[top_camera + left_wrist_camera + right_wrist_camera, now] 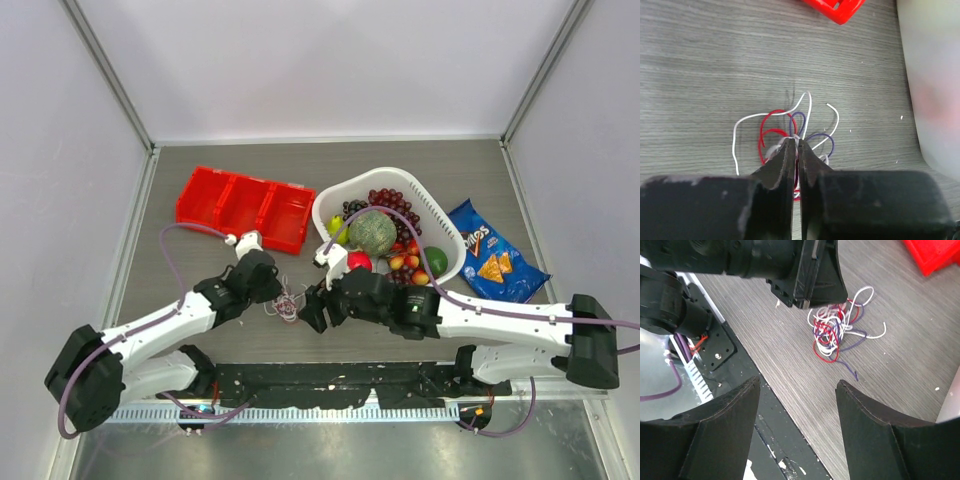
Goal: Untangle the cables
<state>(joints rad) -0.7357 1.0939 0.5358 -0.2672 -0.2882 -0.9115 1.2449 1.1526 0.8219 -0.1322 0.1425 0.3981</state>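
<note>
The cables (289, 304) are one small tangle of thin white, red and purple cords on the grey table, between my two grippers. My left gripper (279, 296) is on the tangle's left side. In the left wrist view its jaws (796, 140) are pressed nearly together, with strands of the cables (790, 122) pinched at the tips and loops fanning out beyond. My right gripper (313, 314) hangs open just right of the tangle. In the right wrist view its fingers (797, 384) stand wide apart and hold nothing, while the cables (836, 330) lie ahead under the left gripper's fingers (816, 282).
A red divided bin (245, 208) stands behind the left arm. A white basket (432, 203) of fruit sits at the back right, with a blue chips bag (494, 262) beside it. The black base plate (330, 380) runs along the near table edge.
</note>
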